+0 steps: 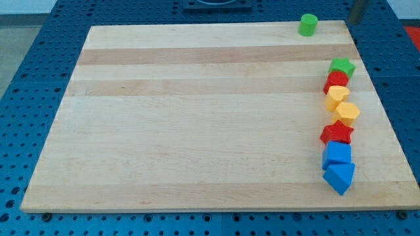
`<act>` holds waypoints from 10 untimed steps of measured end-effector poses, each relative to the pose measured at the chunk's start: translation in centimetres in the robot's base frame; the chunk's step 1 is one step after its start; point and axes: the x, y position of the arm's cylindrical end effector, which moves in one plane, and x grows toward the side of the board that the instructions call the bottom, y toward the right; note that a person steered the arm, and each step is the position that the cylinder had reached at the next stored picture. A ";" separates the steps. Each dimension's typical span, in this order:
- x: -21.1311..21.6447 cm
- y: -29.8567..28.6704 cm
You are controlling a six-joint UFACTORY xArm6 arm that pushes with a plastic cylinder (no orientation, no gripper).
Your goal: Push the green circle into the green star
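Note:
The green circle [308, 25] stands at the top edge of the wooden board [197, 118], toward the view's right. The green star [342, 67] lies below and to the right of it, near the board's right edge, at the head of a column of blocks. A gap of bare board separates the two. My tip [352, 21] shows as a dark rod at the view's top right, just off the board's top right corner, to the right of the green circle and above the green star. It touches no block.
Below the green star, a column runs down the right edge: a red block [336, 81], two yellow blocks [337, 96] [346, 112], a red star [336, 133], a blue cube [337, 155] and a blue triangle [339, 177]. A blue pegboard surrounds the board.

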 end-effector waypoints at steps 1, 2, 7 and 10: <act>0.0 -0.4; 0.0 -3.6; 6.5 -16.2; 3.9 -25.3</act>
